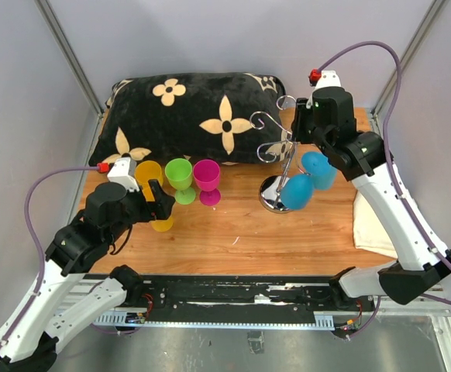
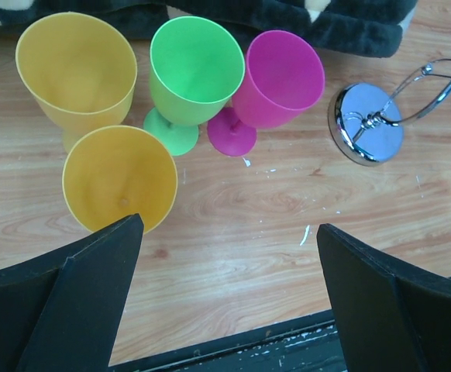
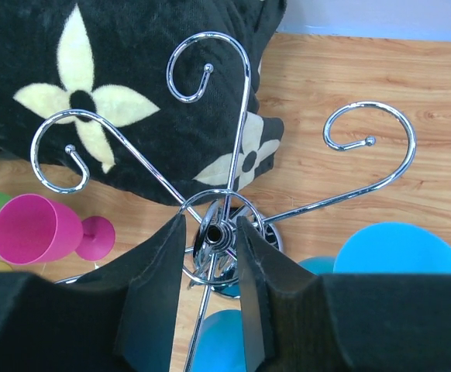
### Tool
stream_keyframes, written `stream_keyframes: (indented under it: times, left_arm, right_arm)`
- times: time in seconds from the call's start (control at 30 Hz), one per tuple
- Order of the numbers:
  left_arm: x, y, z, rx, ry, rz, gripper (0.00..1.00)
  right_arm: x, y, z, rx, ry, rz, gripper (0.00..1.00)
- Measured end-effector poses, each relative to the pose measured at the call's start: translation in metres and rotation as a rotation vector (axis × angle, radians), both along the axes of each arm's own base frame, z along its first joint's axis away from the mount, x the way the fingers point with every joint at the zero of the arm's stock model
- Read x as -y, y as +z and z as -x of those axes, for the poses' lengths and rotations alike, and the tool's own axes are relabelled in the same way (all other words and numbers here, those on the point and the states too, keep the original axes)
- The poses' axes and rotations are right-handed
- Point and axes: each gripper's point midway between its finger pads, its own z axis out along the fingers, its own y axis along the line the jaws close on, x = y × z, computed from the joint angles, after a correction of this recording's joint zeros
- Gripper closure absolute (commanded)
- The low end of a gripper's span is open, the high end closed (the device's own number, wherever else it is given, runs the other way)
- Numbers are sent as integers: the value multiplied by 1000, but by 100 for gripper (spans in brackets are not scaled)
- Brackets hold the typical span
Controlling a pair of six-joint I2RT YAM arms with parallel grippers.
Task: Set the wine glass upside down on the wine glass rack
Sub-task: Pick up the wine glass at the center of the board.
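Note:
The chrome wine glass rack [image 1: 276,147] stands right of centre on its round mirrored base [image 1: 270,195]. Two blue wine glasses [image 1: 297,191] [image 1: 319,169] hang upside down from its arms. My right gripper [image 1: 296,130] is over the rack's top; in the right wrist view its fingers [image 3: 157,271] close narrowly around the top of the central stem [image 3: 224,232]. Two yellow glasses [image 2: 118,179] [image 2: 76,67], a green one [image 2: 195,63] and a magenta one [image 2: 279,75] stand upright on the left. My left gripper [image 2: 229,225] is open and empty beside the near yellow glass.
A black pillow with cream flowers [image 1: 194,116] lies along the back of the wooden table [image 1: 241,232]. A white cloth [image 1: 374,225] lies at the right edge. Grey walls close in on the left, back and right.

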Motion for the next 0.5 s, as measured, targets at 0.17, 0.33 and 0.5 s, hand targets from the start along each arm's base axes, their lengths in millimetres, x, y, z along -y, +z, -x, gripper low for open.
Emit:
stream_keyframes:
  times: [0.17,0.33,0.5]
  left_arm:
    - [1,7,7,32,-43,11,0]
    - [3,7,9,35,-65,6,0]
    - [7,6,10,27,-89,0,1]
  right_arm:
    - [0,-3,-3,-4,-2,18,75]
    - [1,-2,-4,3,4,35,85]
    - [3,-1,-5,19,28,84,92]
